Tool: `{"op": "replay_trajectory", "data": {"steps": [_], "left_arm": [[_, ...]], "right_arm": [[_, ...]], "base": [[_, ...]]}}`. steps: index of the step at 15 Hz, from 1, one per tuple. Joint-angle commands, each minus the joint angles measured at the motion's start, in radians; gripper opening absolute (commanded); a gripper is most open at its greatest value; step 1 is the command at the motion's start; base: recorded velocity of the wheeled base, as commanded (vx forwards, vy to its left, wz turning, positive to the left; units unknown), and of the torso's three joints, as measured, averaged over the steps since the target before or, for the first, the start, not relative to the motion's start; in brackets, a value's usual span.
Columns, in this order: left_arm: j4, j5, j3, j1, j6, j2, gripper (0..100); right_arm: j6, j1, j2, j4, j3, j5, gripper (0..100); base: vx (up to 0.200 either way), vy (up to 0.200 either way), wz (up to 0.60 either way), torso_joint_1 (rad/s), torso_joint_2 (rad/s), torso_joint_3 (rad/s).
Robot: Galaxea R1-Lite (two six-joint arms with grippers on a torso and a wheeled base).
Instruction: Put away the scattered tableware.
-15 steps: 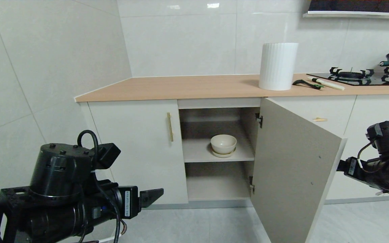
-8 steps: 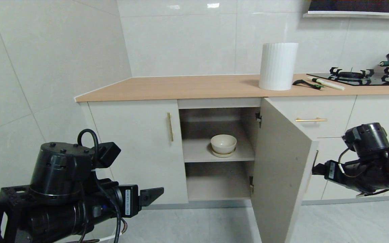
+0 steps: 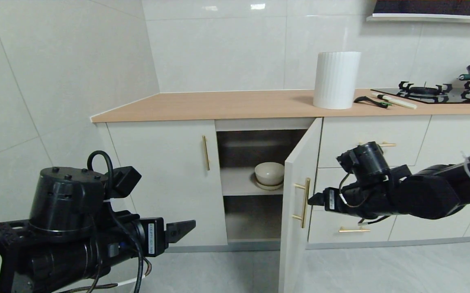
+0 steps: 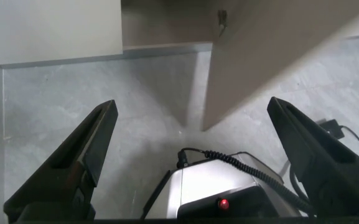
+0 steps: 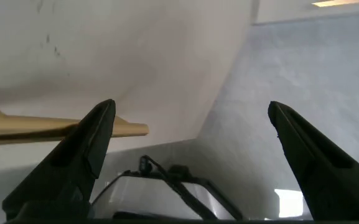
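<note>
Head view: the bowl (image 3: pixel 269 174) sits on a saucer (image 3: pixel 268 187) on the upper shelf (image 3: pixel 239 185), partly hidden by the half-shut door (image 3: pixel 296 228). My right jaws are at the door's handle (image 3: pixel 302 199), tips just beside it. My left jaws hang low, well apart from the door. On the bench (image 3: pixel 218 105) stand a white canister (image 3: pixel 336 79) and some utensils (image 3: pixel 394 100).

Left wrist view: my left jaws are apart above the floor (image 4: pixel 154 99), with the door's lower corner (image 4: pixel 260 68) ahead.

Right wrist view: my right jaws are apart. The handle (image 5: pixel 129 129) crosses behind one finger, and the door (image 5: pixel 135 56) is close ahead.
</note>
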Motion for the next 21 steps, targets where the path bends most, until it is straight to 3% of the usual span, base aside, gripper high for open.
{"op": "replay_trajectory", "data": {"steps": [1,5,21], "left_arm": [[0.000,0.001,0.001,0.001,0.000,0.008,100],[-0.002,0.002,0.002,0.001,0.003,0.008,100],[0.000,0.001,0.007,-0.004,0.009,0.023,100]], "right_arm": [[-0.011,0.020,0.121,-0.001,-0.088,0.000,100],[-0.017,0.020,0.210,-0.002,-0.196,0.000,100],[0.048,0.009,0.288,-0.108,-0.196,0.005,100]], "base": [[0.000,0.000,0.00,0.000,0.00,0.000],[0.000,0.000,0.00,0.000,0.00,0.000],[0.013,0.000,0.00,0.000,0.00,0.000]]}}
